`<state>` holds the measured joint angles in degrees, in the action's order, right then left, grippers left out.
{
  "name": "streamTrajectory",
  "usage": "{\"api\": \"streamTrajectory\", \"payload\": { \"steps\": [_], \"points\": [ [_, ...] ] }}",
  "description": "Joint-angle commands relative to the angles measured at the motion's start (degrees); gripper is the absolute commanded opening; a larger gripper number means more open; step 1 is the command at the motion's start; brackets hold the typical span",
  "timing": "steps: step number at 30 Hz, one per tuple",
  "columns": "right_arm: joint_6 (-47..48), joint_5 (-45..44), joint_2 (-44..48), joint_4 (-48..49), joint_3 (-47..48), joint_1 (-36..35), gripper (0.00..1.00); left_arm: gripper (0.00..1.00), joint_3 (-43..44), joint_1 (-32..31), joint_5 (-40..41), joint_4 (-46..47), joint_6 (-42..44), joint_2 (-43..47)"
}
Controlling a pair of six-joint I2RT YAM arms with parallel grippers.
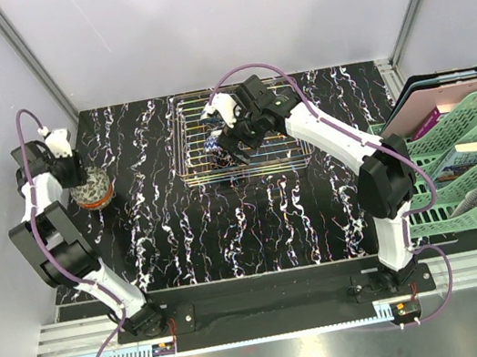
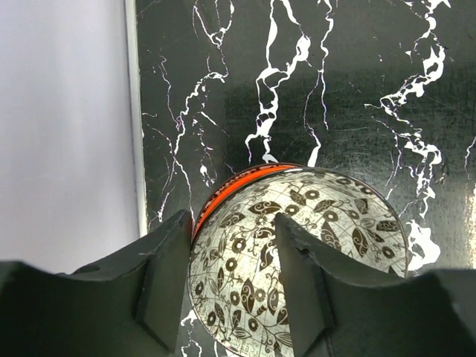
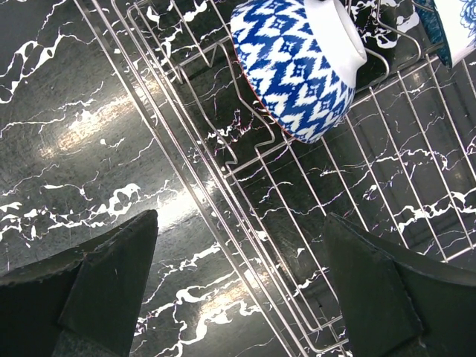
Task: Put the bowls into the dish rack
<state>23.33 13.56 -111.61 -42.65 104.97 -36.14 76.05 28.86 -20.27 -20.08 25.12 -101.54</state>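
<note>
A bowl [image 2: 312,245] with an orange outside and a dark floral pattern inside sits on the black marble table at the far left [image 1: 93,190]. My left gripper [image 2: 234,253] is half open and straddles its rim, one finger outside and one inside; it also shows in the top view [image 1: 72,175]. The wire dish rack [image 1: 186,118] stands at the back centre. A blue-and-white patterned bowl [image 3: 297,67] lies on its side in the rack [image 3: 186,171]; it also shows in the top view [image 1: 215,152]. My right gripper [image 3: 238,275] is open and empty above the rack's edge, just clear of that bowl.
A second blue-rimmed bowl [image 3: 455,26] shows at the edge of the right wrist view, inside the rack. Green stacked trays [image 1: 475,155] with papers stand at the right edge of the table. Grey walls close in the left side and back.
</note>
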Motion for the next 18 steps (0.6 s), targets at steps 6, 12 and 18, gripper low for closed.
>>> {"api": "streamTrajectory", "payload": {
  "steps": [6,12,18],
  "points": [
    [-0.83,1.73,2.36,2.14,0.24,0.28,0.98,0.33,2.79,-0.56,1.46,0.65,1.24,-1.38],
    [-0.92,1.73,2.36,2.14,0.33,0.28,0.98,0.08,2.52,-0.65,2.43,0.48,1.77,-1.38],
    [-1.01,1.91,2.19,2.22,0.68,0.28,0.98,0.00,2.26,-0.65,3.31,0.12,1.77,-0.07]
  ]
}}
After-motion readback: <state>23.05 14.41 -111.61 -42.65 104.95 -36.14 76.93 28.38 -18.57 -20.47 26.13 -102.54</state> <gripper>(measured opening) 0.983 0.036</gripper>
